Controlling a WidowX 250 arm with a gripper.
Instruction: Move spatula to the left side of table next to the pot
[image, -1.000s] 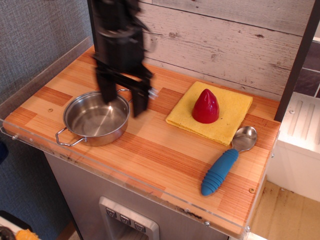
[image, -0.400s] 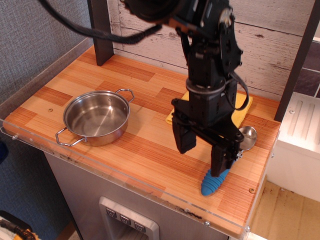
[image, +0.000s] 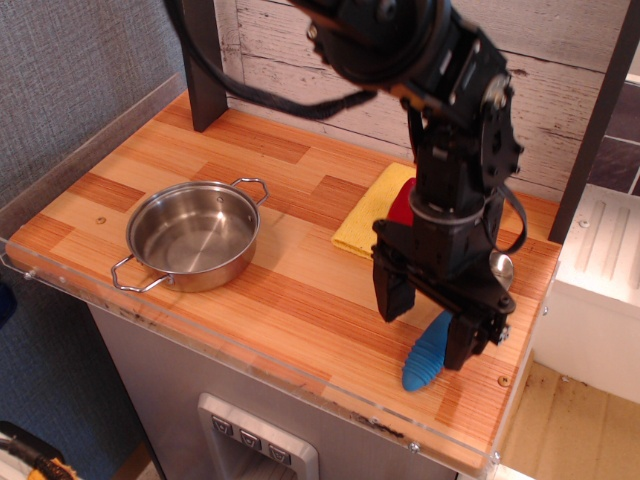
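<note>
Two spread fingers of the gripper (image: 428, 326) are placed around the blue spatula (image: 428, 352) handle, well apart from the pot (image: 190, 236)

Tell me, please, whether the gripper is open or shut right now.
Open: the gripper hangs with jaws spread over the spatula, whose blue handle shows between them.
</note>
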